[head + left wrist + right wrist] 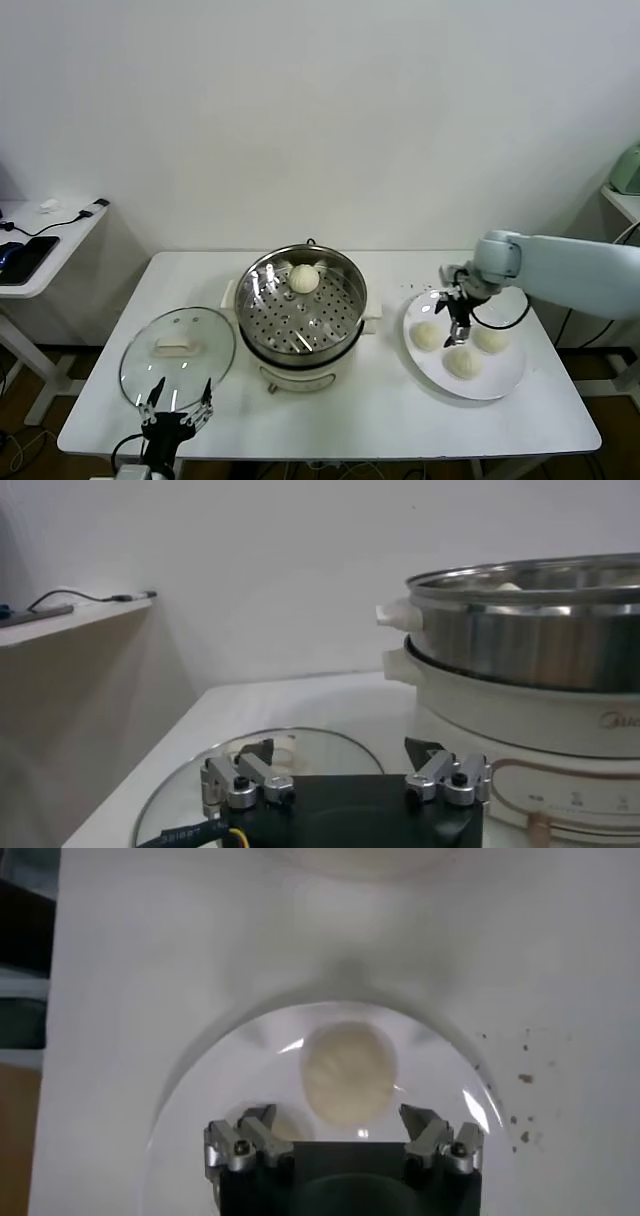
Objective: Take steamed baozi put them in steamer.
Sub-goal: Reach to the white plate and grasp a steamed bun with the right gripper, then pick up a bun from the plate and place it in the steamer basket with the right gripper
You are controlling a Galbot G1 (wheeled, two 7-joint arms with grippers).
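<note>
Left gripper [177, 405]: near table edge beside the glass lid [177, 345], my fingers spread apart.
Right gripper [455, 313]: over the plate [497, 382], my fingers parted above a baozi [349, 1073].
Baozi: round, dome up, no long axis.
Steamer [300, 302]: one bun [304, 278] inside.

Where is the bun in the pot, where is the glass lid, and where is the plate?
bun in the steamer [304, 278], head view, its domed top.
glass lid [200, 372], head view, bare glass.
plate [497, 388], head view, front rim.

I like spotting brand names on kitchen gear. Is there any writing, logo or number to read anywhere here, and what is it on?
Faint grey lettering on the white base of the round shiny steel steamer, at the picture's edge in the left wrist view: cut off and too faint to read surely.
Small marks low on that base: too small to read.
Round glass lid with white handle, flat white plate, pale round buns: no text.
</note>
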